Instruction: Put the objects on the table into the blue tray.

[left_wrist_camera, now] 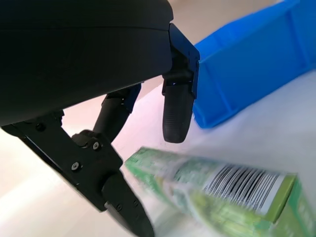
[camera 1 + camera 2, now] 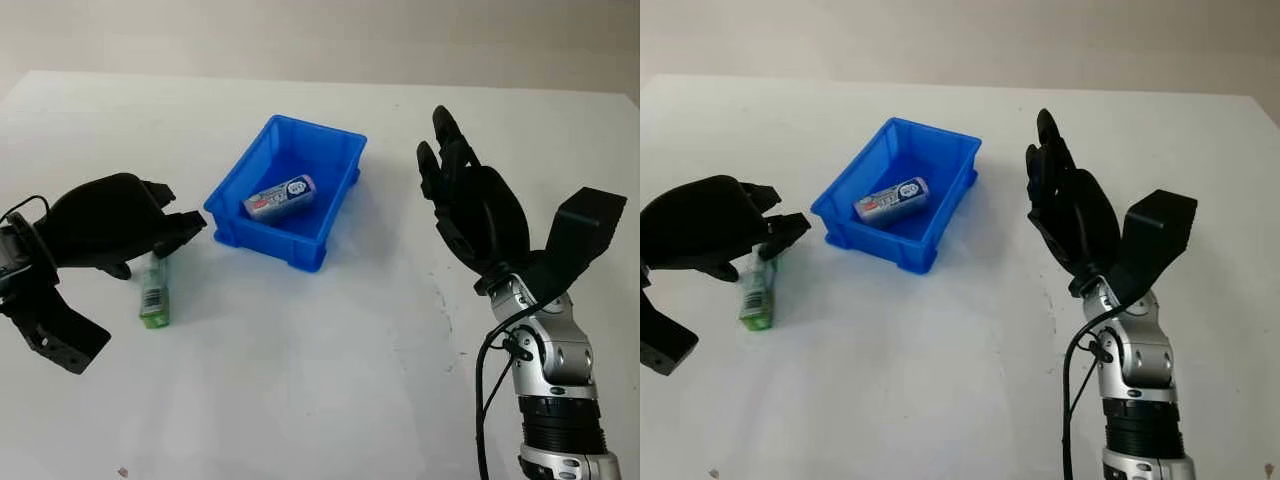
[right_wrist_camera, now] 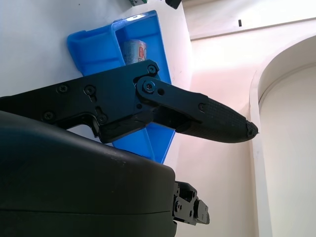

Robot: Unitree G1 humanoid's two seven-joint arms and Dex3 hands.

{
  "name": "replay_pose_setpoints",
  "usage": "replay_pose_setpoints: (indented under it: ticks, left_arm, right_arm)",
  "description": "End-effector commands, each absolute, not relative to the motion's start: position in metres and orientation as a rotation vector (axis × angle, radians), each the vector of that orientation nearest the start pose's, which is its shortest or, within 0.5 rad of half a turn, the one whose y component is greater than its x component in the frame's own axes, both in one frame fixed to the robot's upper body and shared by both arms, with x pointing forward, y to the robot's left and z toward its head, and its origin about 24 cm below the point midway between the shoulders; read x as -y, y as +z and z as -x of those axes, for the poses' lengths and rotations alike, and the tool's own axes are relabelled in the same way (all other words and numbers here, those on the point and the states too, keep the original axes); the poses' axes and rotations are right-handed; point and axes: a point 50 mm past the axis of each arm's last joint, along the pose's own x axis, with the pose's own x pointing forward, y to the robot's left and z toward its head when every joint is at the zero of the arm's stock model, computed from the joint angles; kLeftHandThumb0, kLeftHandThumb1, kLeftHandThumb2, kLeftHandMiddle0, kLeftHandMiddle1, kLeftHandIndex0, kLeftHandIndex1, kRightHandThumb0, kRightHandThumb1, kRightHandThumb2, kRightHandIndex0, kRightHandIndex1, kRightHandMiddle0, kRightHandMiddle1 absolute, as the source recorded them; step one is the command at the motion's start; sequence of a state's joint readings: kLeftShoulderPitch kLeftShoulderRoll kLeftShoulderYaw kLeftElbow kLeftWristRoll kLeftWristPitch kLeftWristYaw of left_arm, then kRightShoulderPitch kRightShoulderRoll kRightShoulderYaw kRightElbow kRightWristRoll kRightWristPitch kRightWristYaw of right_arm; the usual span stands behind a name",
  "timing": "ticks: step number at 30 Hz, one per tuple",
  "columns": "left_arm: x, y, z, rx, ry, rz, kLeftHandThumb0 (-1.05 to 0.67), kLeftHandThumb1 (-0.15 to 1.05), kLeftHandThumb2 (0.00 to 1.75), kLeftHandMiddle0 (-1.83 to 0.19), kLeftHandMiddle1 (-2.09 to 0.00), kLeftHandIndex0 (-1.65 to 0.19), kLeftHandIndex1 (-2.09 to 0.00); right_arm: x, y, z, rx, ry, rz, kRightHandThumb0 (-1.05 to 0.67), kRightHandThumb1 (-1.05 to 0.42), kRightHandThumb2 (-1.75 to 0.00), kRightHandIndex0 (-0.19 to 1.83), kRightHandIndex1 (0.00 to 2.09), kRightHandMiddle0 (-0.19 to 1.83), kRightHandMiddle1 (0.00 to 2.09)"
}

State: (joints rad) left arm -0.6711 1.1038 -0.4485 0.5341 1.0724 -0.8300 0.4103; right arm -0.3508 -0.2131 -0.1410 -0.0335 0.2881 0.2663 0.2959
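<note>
The blue tray (image 2: 320, 240) stands mid-table, slightly left of centre, with a white-labelled cylindrical container (image 2: 280, 197) lying inside it. A green rectangular packet (image 2: 155, 293) lies flat on the table to the tray's left. My left hand (image 2: 170, 232) hovers just above the packet's far end, closed, its fingertips (image 1: 175, 121) close over the packet (image 1: 237, 192) without gripping it. My right hand (image 2: 450, 170) is raised to the right of the tray, open and holding nothing.
The white table (image 2: 330, 370) has free room in front of and behind the tray. A faint dark mark (image 2: 440, 300) runs along the table near my right arm. The table's far edge meets a pale wall.
</note>
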Motion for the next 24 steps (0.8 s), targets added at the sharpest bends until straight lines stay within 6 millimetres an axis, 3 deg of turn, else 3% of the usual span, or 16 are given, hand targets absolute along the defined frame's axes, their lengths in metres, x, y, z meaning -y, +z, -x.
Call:
replay_pose_setpoints:
  ticks: [1,5,15,17,19,20,21,22,23,24]
  left_arm:
    - [-0.252,0.149,-0.299,0.745,-0.673,-1.876,-0.39,1.05,0.34,-0.47,-2.09,-0.27,-2.09]
    - [-0.248,0.152,-0.292,0.785,-0.659,-1.848,-0.40,1.05,0.27,-0.40,-2.09,-0.16,-2.09]
    - [-0.242,0.163,-0.284,0.891,-0.621,-1.803,-0.39,1.05,0.17,-0.39,-2.08,-0.21,-1.92]
    - [-0.242,0.163,-0.283,0.947,-0.608,-1.790,-0.41,1.05,0.13,-0.45,-2.09,-0.24,-1.99]
    - [-0.242,0.163,-0.282,0.977,-0.606,-1.817,-0.46,1.05,0.12,-0.33,-2.09,-0.11,-2.04]
    - [-0.243,0.162,-0.282,0.973,-0.611,-1.837,-0.50,1.04,0.10,-0.16,-2.09,-0.01,-2.06]
    - [-0.244,0.162,-0.282,0.955,-0.621,-1.858,-0.53,1.03,0.08,0.05,-2.05,0.10,-2.00]
    - [-0.246,0.161,-0.282,0.932,-0.635,-1.880,-0.54,1.02,0.07,0.12,-1.94,0.15,-1.91]
    - [-0.248,0.160,-0.282,0.910,-0.652,-1.903,-0.54,1.01,0.06,0.15,-1.73,0.17,-1.73]
    - [-0.250,0.160,-0.282,0.887,-0.668,-1.926,-0.55,0.99,0.05,0.18,-1.36,0.17,-1.45]
  right_arm:
    - [0.180,0.134,-0.309,0.158,0.290,-0.080,-0.79,-1.05,-0.74,-0.19,0.00,-0.19,0.00]
    - [0.179,0.134,-0.309,0.159,0.291,-0.076,-0.78,-1.05,-0.75,-0.19,0.00,-0.19,0.00]
    - [0.179,0.134,-0.310,0.157,0.296,-0.080,-0.78,-1.05,-0.74,-0.19,0.00,-0.19,0.00]
    - [0.178,0.134,-0.310,0.157,0.294,-0.076,-0.79,-1.05,-0.75,-0.19,0.00,-0.19,0.00]
    - [0.178,0.134,-0.310,0.157,0.292,-0.076,-0.78,-1.05,-0.75,-0.19,0.00,-0.19,0.00]
    - [0.178,0.134,-0.311,0.158,0.292,-0.076,-0.78,-1.05,-0.75,-0.19,0.00,-0.19,0.00]
    - [0.178,0.134,-0.311,0.157,0.294,-0.077,-0.78,-1.05,-0.75,-0.19,0.00,-0.19,0.00]
    - [0.178,0.134,-0.311,0.157,0.296,-0.078,-0.78,-1.05,-0.75,-0.19,0.00,-0.19,0.00]
    - [0.178,0.134,-0.311,0.156,0.294,-0.081,-0.78,-1.05,-0.75,-0.19,0.00,-0.19,0.00]
    - [0.178,0.134,-0.311,0.156,0.293,-0.083,-0.79,-1.05,-0.75,-0.19,0.00,-0.19,0.00]
